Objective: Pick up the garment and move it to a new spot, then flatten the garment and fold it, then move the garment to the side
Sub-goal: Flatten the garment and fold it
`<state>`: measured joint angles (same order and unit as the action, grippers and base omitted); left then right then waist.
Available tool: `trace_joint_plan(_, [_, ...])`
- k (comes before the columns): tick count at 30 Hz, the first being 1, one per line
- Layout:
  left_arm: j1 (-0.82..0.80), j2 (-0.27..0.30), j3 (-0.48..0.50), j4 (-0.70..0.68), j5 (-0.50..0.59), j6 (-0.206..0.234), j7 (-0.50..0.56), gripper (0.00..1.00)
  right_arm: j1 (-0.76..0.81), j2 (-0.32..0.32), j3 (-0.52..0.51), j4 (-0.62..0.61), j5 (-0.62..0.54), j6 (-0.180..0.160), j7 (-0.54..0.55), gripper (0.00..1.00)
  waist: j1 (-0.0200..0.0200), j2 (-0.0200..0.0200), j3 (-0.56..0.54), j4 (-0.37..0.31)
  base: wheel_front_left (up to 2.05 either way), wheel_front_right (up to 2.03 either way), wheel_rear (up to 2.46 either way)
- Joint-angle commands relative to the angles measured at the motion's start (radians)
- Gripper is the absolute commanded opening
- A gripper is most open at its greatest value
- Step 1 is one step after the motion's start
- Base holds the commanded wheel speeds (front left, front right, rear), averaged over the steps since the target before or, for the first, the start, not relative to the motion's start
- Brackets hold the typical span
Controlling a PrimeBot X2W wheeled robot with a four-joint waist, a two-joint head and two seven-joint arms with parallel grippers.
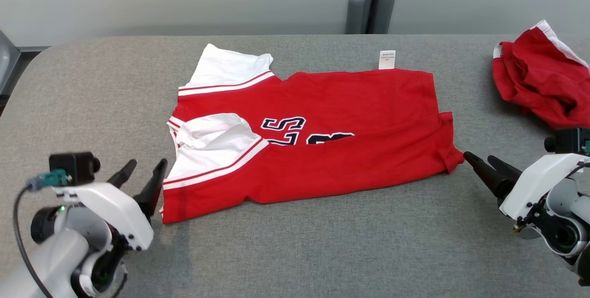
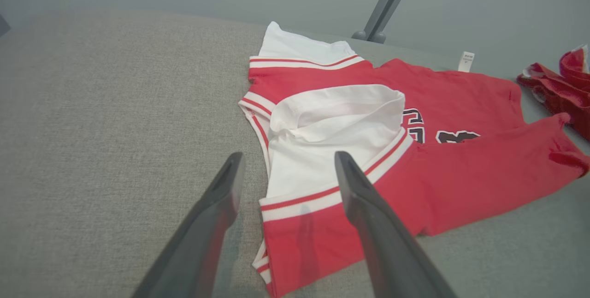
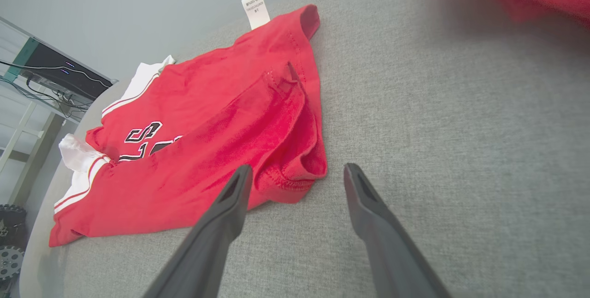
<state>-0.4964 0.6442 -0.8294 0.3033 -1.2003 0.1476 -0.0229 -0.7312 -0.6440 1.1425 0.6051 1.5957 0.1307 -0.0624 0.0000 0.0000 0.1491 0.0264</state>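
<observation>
A: Both grippers have their fingers spread wide, with nothing in them. The left gripper [image 1: 148, 163] sits just beside the striped near corner, and the right gripper [image 1: 477, 156] points at the hem corner.

B: And the garment [image 1: 332, 164]?

A: It's lying mid-table [image 1: 295, 252], red, with its near edge already turned over. I'd say the next fold wants both near corners pinched low and lifted together, so the edge carries over straight.

B: Anything in the way?

A: The white sleeve [image 1: 216, 134] is bunched on top and could drag crooked. The hem corner is rumpled too. A crumpled red heap [image 1: 539, 81] lies well apart, far right.
</observation>
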Motion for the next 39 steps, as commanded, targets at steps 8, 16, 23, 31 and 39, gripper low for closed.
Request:
trace_joint_plan(8, [0.088, -0.048, -0.020, -0.002, 0.041, 0.093, -0.091, 1.00, -0.006, 0.031, -0.003, 0.044, -0.008, 0.000, -0.002, 1.00, 0.0000, 0.0000, 0.011, 0.020, 0.00, 0.00, 0.00])
trace_joint_plan(16, [0.098, -0.099, -0.041, 0.059, 0.019, 0.068, -0.070, 1.00, -0.029, 0.053, 0.008, 0.062, -0.022, 0.000, 0.024, 1.00, 0.0000, 0.0000, 0.022, 0.026, 0.00, 0.00, 0.00])
trace_joint_plan(23, [0.076, -0.140, -0.054, 0.153, 0.000, 0.038, -0.041, 1.00, -0.044, 0.072, 0.020, 0.102, -0.029, 0.000, 0.059, 1.00, 0.0000, 0.0000, 0.033, 0.021, 0.00, 0.00, 0.00])
trace_joint_plan(31, [0.046, -0.173, -0.074, 0.222, 0.003, 0.003, -0.017, 1.00, -0.067, 0.099, 0.035, 0.169, -0.033, 0.000, 0.101, 1.00, 0.0000, 0.0000, 0.055, 0.018, 0.00, 0.00, 0.00])
trace_joint_plan(39, [0.033, -0.198, -0.087, 0.248, -0.001, -0.018, 0.001, 1.00, -0.082, 0.151, 0.050, 0.250, -0.019, 0.000, 0.179, 1.00, 0.0000, 0.0000, 0.058, 0.030, 0.00, 0.00, 0.00])
